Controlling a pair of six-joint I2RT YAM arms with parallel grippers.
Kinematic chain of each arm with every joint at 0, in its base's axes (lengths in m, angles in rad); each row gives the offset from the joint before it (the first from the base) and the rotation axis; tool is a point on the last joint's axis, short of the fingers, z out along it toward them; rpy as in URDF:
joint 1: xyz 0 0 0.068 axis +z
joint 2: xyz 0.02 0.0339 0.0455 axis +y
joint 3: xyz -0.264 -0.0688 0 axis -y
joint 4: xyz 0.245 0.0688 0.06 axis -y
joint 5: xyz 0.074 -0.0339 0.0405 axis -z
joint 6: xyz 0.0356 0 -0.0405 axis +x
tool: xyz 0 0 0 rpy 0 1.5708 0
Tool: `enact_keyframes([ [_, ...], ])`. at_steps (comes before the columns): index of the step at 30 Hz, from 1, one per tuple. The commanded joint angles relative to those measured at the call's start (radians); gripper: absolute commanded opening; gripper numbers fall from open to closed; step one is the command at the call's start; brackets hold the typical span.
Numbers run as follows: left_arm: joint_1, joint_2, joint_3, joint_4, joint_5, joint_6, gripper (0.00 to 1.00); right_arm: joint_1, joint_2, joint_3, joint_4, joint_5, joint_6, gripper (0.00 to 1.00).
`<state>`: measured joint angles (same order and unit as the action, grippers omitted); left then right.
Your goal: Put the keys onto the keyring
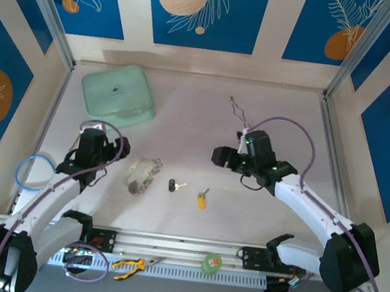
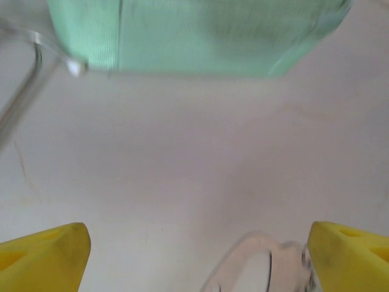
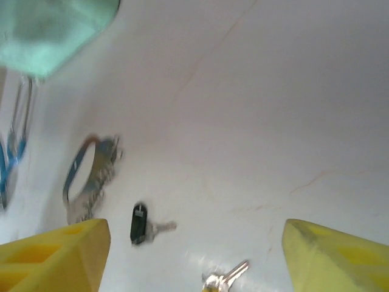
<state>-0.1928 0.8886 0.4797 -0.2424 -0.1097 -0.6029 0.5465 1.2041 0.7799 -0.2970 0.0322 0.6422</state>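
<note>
Seen from above, a mint-green case (image 1: 119, 92) sits far left on the table (image 1: 206, 118), a blue-tubed stethoscope (image 1: 32, 170) lies by the left wall, and forceps (image 1: 238, 111) lie far back. The keyring (image 1: 142, 173), black-headed key (image 1: 173, 185) and yellow-headed key (image 1: 202, 201) lie in a row, apart, between the left gripper (image 1: 100, 146) and right gripper (image 1: 221, 155), with bare table around them. In the left wrist view, that gripper (image 2: 199, 243) is spread wide and empty, the keyring (image 2: 285, 255) is just beside one yellow finger (image 2: 352, 255), and the case (image 2: 194, 36) is ahead. In the right wrist view, that gripper (image 3: 194, 243) gapes, holding nothing, with the black-headed key (image 3: 138, 223) ahead and the keyring (image 3: 85, 176) beyond.
</note>
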Motion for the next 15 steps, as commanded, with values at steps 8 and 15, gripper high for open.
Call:
enact_keyframes([
  [8,-0.191,-0.208,-0.053,-0.446,-0.001,-0.477,0.68,0.174,0.165,0.150,-0.104,0.084,0.036,0.61],
  [15,-0.336,-0.248,-0.113,-0.464,0.010,-0.804,0.60,0.175,0.140,0.139,-0.100,0.115,0.033,0.61],
])
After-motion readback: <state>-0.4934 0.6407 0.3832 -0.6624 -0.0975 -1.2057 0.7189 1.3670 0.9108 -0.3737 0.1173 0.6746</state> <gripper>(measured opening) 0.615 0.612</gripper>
